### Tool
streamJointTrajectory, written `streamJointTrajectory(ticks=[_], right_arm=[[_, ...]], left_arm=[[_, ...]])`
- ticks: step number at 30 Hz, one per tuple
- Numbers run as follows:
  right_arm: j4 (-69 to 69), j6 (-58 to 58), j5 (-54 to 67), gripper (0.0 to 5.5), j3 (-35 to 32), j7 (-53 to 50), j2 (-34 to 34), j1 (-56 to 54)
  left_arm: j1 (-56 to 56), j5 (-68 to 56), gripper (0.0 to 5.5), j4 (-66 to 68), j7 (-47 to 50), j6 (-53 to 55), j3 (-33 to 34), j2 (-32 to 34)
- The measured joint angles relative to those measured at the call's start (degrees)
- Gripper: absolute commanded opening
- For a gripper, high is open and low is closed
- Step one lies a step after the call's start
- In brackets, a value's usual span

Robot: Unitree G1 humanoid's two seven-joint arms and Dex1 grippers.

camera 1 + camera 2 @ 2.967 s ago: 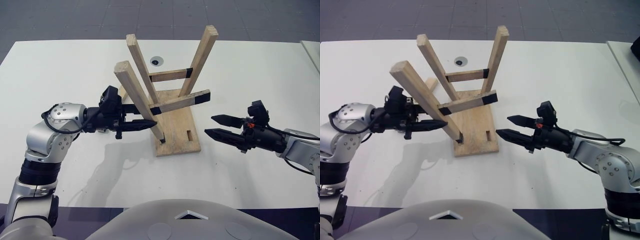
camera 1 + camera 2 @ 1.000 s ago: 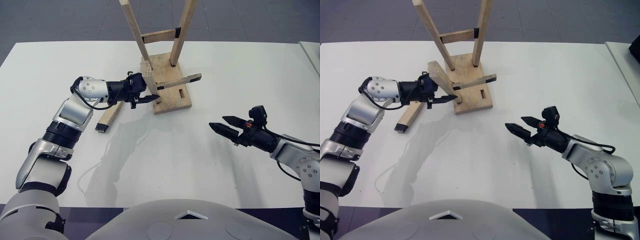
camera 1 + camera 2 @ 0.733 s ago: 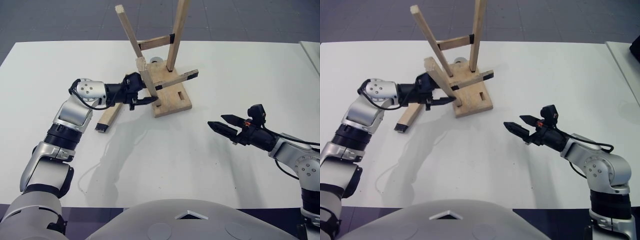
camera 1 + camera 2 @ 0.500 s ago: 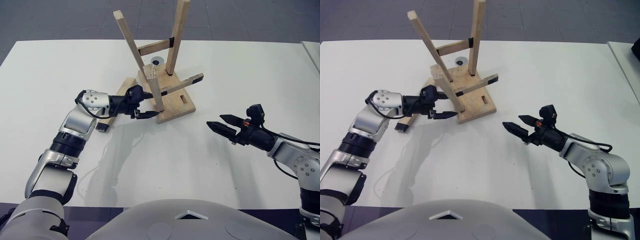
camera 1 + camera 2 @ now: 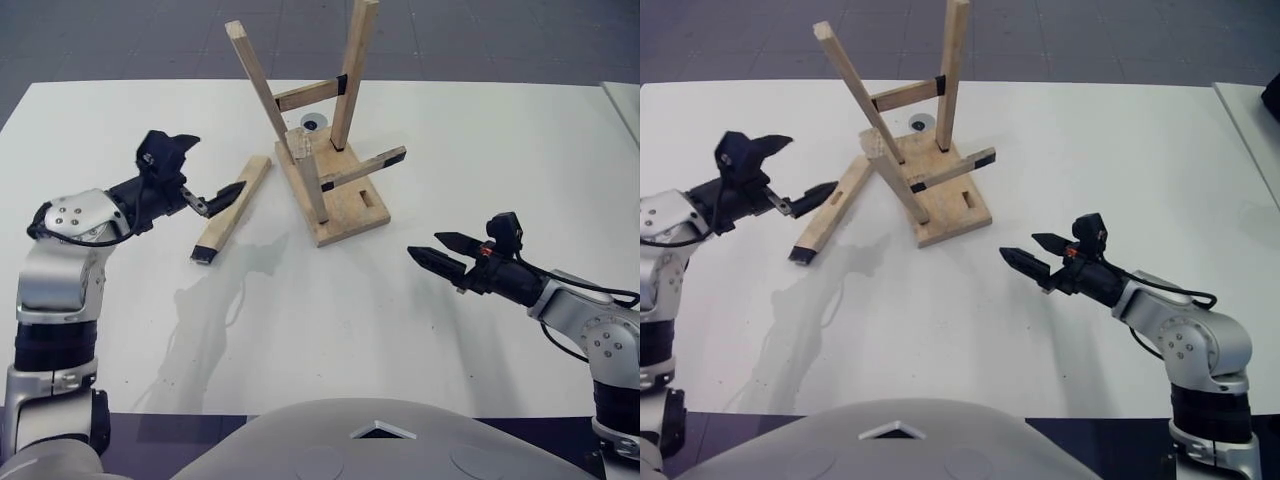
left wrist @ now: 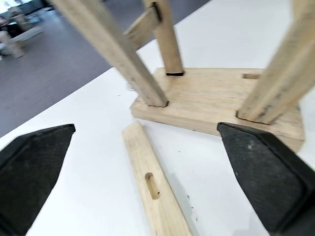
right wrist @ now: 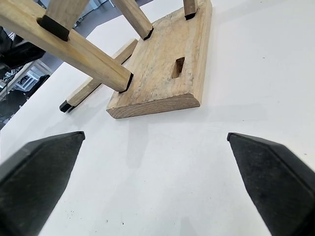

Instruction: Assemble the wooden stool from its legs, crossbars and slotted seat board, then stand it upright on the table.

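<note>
The slotted seat board (image 5: 343, 203) lies flat on the table with three legs (image 5: 312, 186) standing up from it, joined by two crossbars (image 5: 366, 168) with black ends. One slot (image 7: 178, 67) in the board is empty. A loose leg (image 5: 227, 211) lies on the table left of the board and shows close up in the left wrist view (image 6: 156, 198). My left gripper (image 5: 208, 167) hangs open just left of that loose leg, holding nothing. My right gripper (image 5: 426, 248) is open and empty, low over the table to the right of the board (image 7: 162, 73).
The white table (image 5: 330, 330) has bare room in front of the stool and around both arms. A small round hole (image 5: 313, 122) sits behind the seat board. Another table's edge (image 5: 627, 100) shows at the far right.
My left gripper has pulled back to the left, away from the short near leg, and opened wider. The stool has kept still since half a second ago. The right gripper has barely moved.
</note>
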Motion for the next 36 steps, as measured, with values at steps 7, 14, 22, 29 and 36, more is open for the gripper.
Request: streamJointTrajectory(ticks=[7, 14, 22, 29, 36], right_arm=[[-1.9, 0.6, 0.4, 5.4, -0.3, -1.1, 0.8, 0.2], [-2.2, 1.6, 0.6, 5.4, -0.5, -1.0, 0.8, 0.1], [-5.2, 2.4, 5.8, 5.4, -3.5, -3.9, 0.9, -3.7], [-6.2, 0.8, 5.9, 5.4, -5.4, -12.9, 2.5, -11.6], [-1.7, -2.9, 8.4, 5.4, -10.5, -21.7, 6.0, -21.5]], left_arm=[[10.9, 2.0, 4.89, -3.1, 8.5, 5.4, -0.4, -5.4], [13.0, 2.2, 3.64, -2.4, 9.9, 8.3, -0.4, -6.0], [12.2, 1.3, 2.31, -3.1, 9.9, 12.4, -0.8, -6.0], [9.1, 1.4, 2.04, -2.1, 11.3, 13.9, -1.4, -8.3], [-0.5, 0.1, 2.04, 4.6, 13.6, 5.2, 4.3, -11.5]])
